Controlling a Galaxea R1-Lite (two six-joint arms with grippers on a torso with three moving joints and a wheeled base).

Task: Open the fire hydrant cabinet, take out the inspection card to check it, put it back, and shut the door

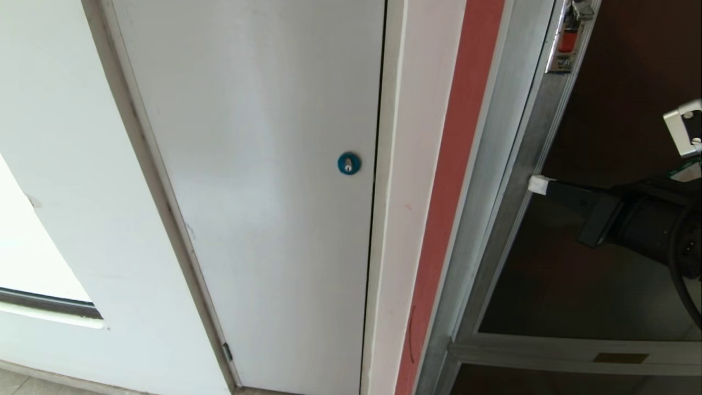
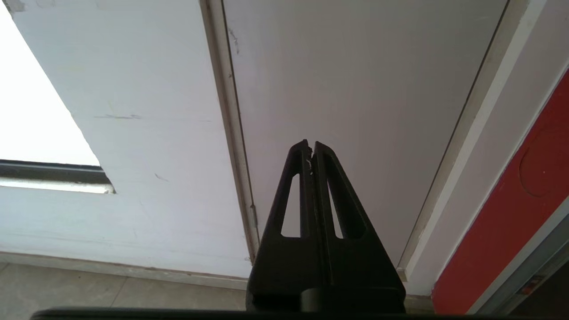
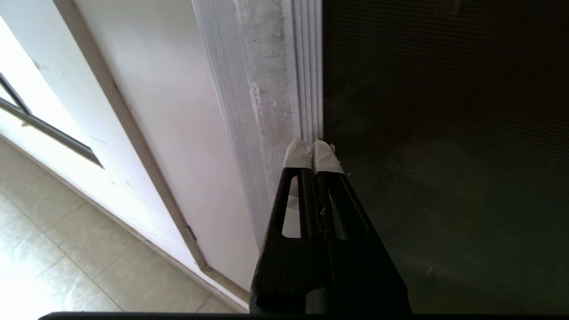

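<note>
The fire hydrant cabinet [image 1: 459,164] shows its red edge and silver frame on the right of the head view. Its door [image 1: 598,274] is a dark tinted glass panel with a small red latch [image 1: 569,39] near the top of its frame. My right gripper [image 1: 540,185] is shut, with nothing between its white-taped tips. These tips rest against the door's silver frame edge [image 3: 275,89], right beside the dark glass [image 3: 444,155]. My left gripper [image 2: 311,146] is shut and empty, parked low before the white door. The inspection card is mostly hidden behind my right arm, at the right edge of the head view.
A plain white door [image 1: 258,192] with a round blue lock [image 1: 349,163] stands left of the cabinet. The green-bordered white inspection card and a silver fitting [image 1: 685,129] sit at the right edge. A window ledge [image 1: 49,307] and tiled floor [image 3: 66,249] lie to the left.
</note>
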